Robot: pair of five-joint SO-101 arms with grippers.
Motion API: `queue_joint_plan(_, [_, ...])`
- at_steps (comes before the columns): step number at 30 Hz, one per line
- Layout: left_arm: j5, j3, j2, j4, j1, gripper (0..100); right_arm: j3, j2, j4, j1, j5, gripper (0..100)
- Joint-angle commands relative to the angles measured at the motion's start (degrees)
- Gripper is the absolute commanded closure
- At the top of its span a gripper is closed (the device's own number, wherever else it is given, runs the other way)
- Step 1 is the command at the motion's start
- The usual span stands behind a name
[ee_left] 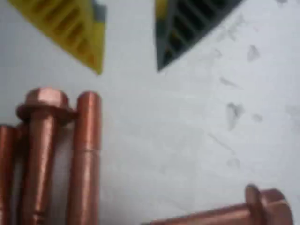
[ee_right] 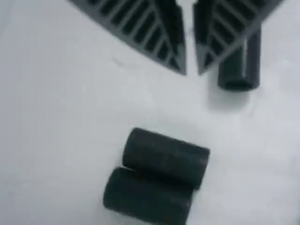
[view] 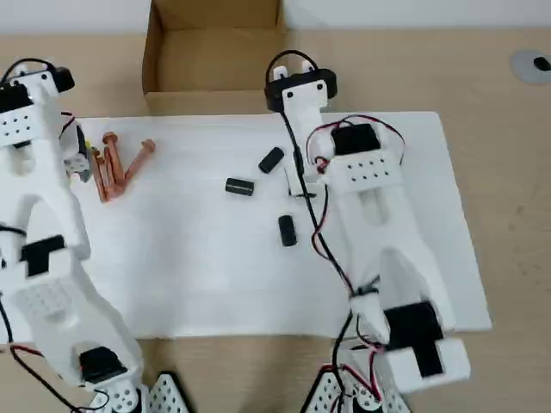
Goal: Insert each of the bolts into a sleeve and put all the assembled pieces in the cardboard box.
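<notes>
The cardboard box (view: 215,60) stands open at the far edge of the desk (view: 508,172), and a white mat (view: 198,275) covers the desk just in front of it. The copper bolts (view: 116,163) lie in a loose cluster on the mat, in front of the box and off past its left corner. Two of the black sleeves (view: 240,187) lie side by side and the others lie apart on the mat in front of the box's right half. The left end effector (ee_left: 129,63) hangs low just beside the bolts. Its yellow finger and dark finger are set moderately wide, with nothing between them. The right end effector (ee_right: 191,68) hangs over the sleeves in front of the box's right corner. Its fingers are drawn to a narrow slit and hold nothing.
</notes>
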Motion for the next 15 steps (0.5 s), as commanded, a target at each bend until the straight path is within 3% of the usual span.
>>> queue_joint_plan(1, [-0.44, -7.12, 4.00, 0.18, -0.62, 91, -4.70, 1.98, -0.97, -0.66, -0.35, 98.8])
queue_joint_plan(15, [0.09, -19.34, 12.97, 0.18, 0.44, 91, -7.96, 8.13, -1.76, -0.75, -0.35, 98.8])
